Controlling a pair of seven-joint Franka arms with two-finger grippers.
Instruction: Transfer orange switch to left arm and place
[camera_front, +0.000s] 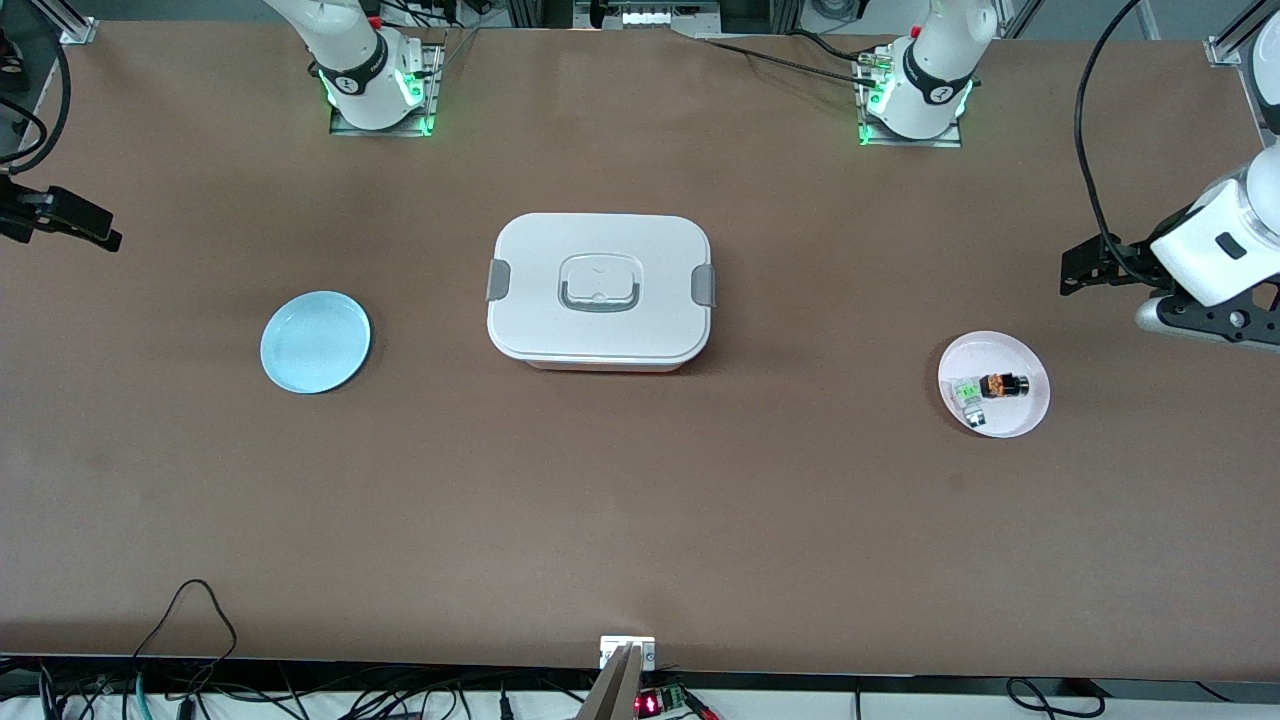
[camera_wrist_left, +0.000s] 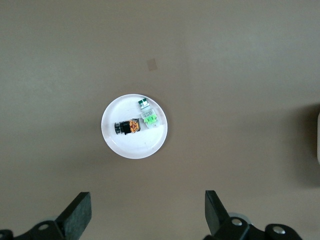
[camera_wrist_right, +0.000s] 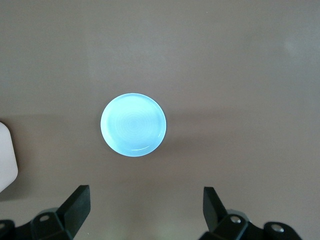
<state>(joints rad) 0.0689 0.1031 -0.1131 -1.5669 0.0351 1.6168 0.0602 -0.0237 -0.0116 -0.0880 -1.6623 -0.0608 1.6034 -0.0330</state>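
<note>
The orange switch (camera_front: 1004, 385) lies on its side on a small pink plate (camera_front: 1022, 420) toward the left arm's end of the table, next to a green and clear switch (camera_front: 968, 395). The left wrist view shows the orange switch (camera_wrist_left: 128, 126) on that plate (camera_wrist_left: 135, 148) well below. My left gripper (camera_front: 1072, 270) (camera_wrist_left: 148, 210) is open and empty, high over the table beside the plate. My right gripper (camera_front: 95, 232) (camera_wrist_right: 145, 207) is open and empty, high over the right arm's end of the table. The white lidded box (camera_front: 600, 290) stands mid-table between the two plates.
An empty light blue plate (camera_front: 315, 342) lies toward the right arm's end and shows in the right wrist view (camera_wrist_right: 133, 125). The box's edge shows in the left wrist view (camera_wrist_left: 318, 137) and the right wrist view (camera_wrist_right: 6, 160). Cables hang along the table's near edge.
</note>
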